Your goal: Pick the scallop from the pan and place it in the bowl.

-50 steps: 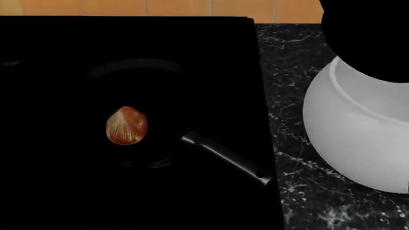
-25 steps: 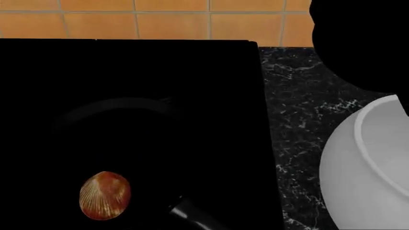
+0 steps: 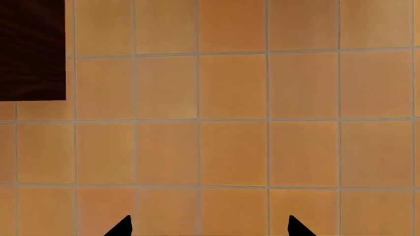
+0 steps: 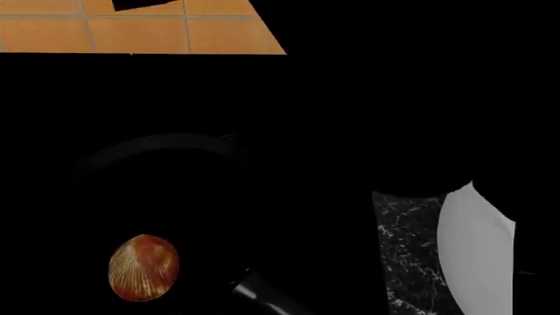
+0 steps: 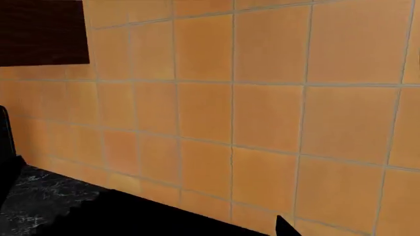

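Note:
The orange-red ribbed scallop (image 4: pixel 143 268) lies in the black pan (image 4: pixel 157 146), whose rim shows only faintly against the black stovetop. The pan's handle (image 4: pixel 265 295) points toward the lower right. Only a strip of the white bowl (image 4: pixel 477 259) shows at the right. A large black arm shape (image 4: pixel 411 98) covers the rest of it. My left gripper (image 3: pixel 210 228) is open and empty, facing the orange tile wall. My right gripper (image 5: pixel 203 230) is open and empty, with one fingertip (image 5: pixel 286 228) showing against the tiles. Neither wrist view shows the scallop, pan or bowl.
Black marbled counter (image 4: pixel 404 256) lies between stovetop and bowl, and shows in the right wrist view (image 5: pixel 39 199). An orange tile wall (image 4: pixel 131 33) stands behind the stove. A dark panel (image 3: pixel 31 49) hangs on the wall, also in the right wrist view (image 5: pixel 43 32).
The head view first tilted, sliding the scallop lower in the picture. Since then a black arm has come across the upper right, covering most of the bowl and counter.

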`<state>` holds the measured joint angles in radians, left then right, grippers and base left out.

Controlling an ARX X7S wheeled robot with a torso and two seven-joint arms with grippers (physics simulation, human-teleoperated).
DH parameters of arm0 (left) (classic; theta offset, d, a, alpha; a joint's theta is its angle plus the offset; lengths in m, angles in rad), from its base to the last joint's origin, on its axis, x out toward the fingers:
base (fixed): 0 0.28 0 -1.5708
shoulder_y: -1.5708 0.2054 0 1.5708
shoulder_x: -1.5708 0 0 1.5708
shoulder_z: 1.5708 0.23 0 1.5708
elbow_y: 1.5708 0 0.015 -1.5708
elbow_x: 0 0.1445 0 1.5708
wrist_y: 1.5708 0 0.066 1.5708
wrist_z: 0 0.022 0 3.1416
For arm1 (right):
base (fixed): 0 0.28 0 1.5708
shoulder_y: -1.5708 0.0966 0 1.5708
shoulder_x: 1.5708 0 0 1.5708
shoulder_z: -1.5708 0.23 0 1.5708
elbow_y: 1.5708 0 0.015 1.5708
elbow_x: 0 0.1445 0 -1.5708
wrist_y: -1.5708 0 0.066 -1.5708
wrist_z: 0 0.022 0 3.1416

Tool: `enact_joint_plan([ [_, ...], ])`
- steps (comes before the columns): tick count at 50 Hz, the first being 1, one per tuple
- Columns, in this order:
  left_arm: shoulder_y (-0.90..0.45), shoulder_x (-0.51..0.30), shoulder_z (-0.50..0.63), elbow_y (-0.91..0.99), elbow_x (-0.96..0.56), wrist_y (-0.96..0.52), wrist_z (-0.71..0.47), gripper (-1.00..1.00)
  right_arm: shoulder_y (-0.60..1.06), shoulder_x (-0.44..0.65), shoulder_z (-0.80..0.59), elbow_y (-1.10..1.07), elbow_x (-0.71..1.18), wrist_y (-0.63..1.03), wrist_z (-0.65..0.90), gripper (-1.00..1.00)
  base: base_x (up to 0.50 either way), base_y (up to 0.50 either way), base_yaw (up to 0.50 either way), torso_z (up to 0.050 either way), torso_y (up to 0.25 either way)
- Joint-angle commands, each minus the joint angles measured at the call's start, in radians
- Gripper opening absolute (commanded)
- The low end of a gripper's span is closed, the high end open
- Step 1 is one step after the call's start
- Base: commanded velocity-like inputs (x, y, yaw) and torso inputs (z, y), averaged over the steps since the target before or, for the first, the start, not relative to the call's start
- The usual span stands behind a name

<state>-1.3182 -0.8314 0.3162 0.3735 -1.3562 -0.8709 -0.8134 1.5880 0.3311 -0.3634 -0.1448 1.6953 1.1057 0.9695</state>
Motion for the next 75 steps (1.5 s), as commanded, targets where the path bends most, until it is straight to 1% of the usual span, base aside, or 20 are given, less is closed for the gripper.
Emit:
enact_joint_plan([
  [1,0.008,-0.019,-0.015,0.01,-0.016,0.0,-0.016,1.0,-0.009,-0.115,-0.065,0.005,0.183,0.024,0.076,1.0,0.0,0.0,0.0,0.0,0.0],
  [9,0.01,-0.026,-0.016,0.01,-0.015,-0.002,-0.016,1.0,-0.093,-0.179,-0.132,-0.032,0.212,0.024,0.071,1.0,0.0,0.0,0.0,0.0,0.0],
  [13,0.021,-0.031,-0.019,0.012,-0.015,0.003,-0.016,1.0,-0.143,-0.201,-0.172,-0.053,0.25,0.021,0.092,1.0,0.0,0.0,0.0,0.0,0.0],
  [19,0.059,-0.035,-0.022,0.009,0.006,0.027,-0.002,1.0,-0.196,-0.2,-0.257,-0.084,0.316,0.03,0.174,1.0,0.0,0.0,0.0,0.0,0.0],
  [26,0.07,-0.043,-0.029,0.014,0.001,0.032,-0.003,1.0,-0.218,-0.189,-0.311,-0.113,0.37,0.023,0.235,1.0,0.0,0.0,0.0,0.0,0.0],
  [37,0.073,-0.038,-0.019,0.009,0.012,0.032,0.003,1.0,-0.262,-0.143,-0.338,-0.144,0.385,0.023,0.247,1.0,0.0,0.0,0.0,0.0,0.0],
  [50,0.071,-0.022,-0.001,-0.004,0.036,0.035,0.013,1.0,-0.302,-0.094,-0.339,-0.187,0.397,0.016,0.241,1.0,0.0,0.0,0.0,0.0,0.0],
  [61,0.079,-0.014,0.01,-0.015,0.058,0.044,0.024,1.0,-0.324,-0.038,-0.324,-0.196,0.381,0.021,0.216,1.0,0.0,0.0,0.0,0.0,0.0],
  [75,0.082,-0.002,0.023,-0.027,0.078,0.052,0.038,1.0,-0.324,-0.007,-0.308,-0.166,0.336,0.03,0.161,1.0,0.0,0.0,0.0,0.0,0.0],
])
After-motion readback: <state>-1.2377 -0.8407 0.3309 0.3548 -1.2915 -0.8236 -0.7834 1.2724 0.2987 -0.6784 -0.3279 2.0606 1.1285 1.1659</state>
